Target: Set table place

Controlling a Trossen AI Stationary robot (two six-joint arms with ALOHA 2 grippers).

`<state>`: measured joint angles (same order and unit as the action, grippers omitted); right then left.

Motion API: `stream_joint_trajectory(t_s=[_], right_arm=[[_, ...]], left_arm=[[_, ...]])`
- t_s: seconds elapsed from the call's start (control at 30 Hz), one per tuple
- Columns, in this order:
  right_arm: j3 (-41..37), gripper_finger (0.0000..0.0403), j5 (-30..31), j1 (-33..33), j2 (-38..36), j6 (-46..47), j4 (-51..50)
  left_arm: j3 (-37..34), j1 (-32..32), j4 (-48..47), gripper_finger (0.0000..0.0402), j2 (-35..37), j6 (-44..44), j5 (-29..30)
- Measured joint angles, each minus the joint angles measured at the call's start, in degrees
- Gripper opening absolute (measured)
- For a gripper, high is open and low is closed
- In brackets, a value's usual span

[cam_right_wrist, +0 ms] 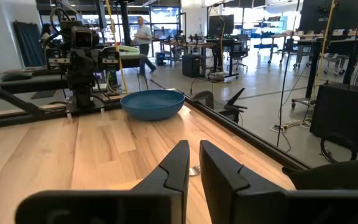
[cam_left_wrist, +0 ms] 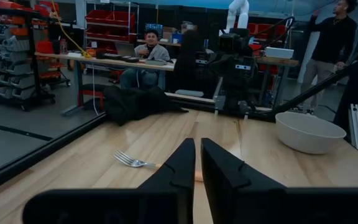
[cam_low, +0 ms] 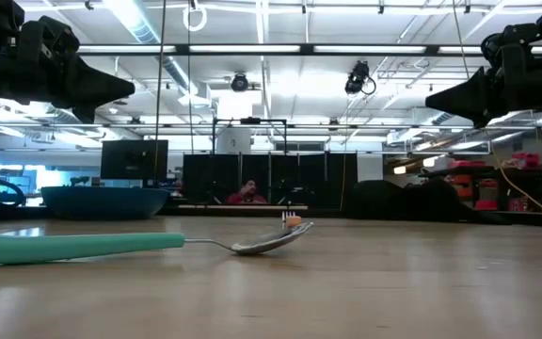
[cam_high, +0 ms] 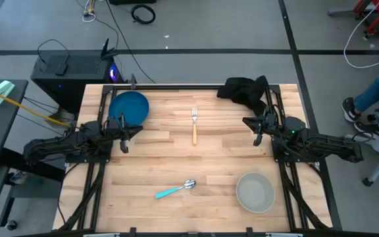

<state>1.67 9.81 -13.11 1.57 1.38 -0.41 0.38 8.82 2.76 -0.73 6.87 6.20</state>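
Resting on pale plank table (cam_high: 143, 164): smooth blue bowl (cam_high: 129, 105), matte grey bowl (cam_high: 254, 191), orange-handled fork (cam_high: 194, 124), teal-handled spoon (cam_high: 175, 189). Left gripper (cam_high: 123, 126) and right gripper (cam_high: 258, 128) hover nearly closed, empty. No legible writing.

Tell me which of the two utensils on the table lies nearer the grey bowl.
The teal-handled spoon. It lies on the table's near side, level with the pale grey bowl; the orange-handled fork lies farther back, mid-table.

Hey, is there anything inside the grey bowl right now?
The bowl looks empty from above. Whatever lies beneath it on the table is hidden.
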Motion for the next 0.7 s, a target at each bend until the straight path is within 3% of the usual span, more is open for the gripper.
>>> stream_joint_trajectory(t_s=[0.57, 0.7], right_arm=[[0.0, 0.0046, 0.0, 0.0, 0.0, 0.6, 0.0], [0.0, 0.0046, 0.0, 0.0, 0.0, 12.8, 2.8]], left_arm=[[0.0, 0.0, 0.9, 0.0032, 0.0, 0.0, 0.2], [0.0, 0.0, 4.2, 0.0036, 0.0, 1.1, 0.2]])
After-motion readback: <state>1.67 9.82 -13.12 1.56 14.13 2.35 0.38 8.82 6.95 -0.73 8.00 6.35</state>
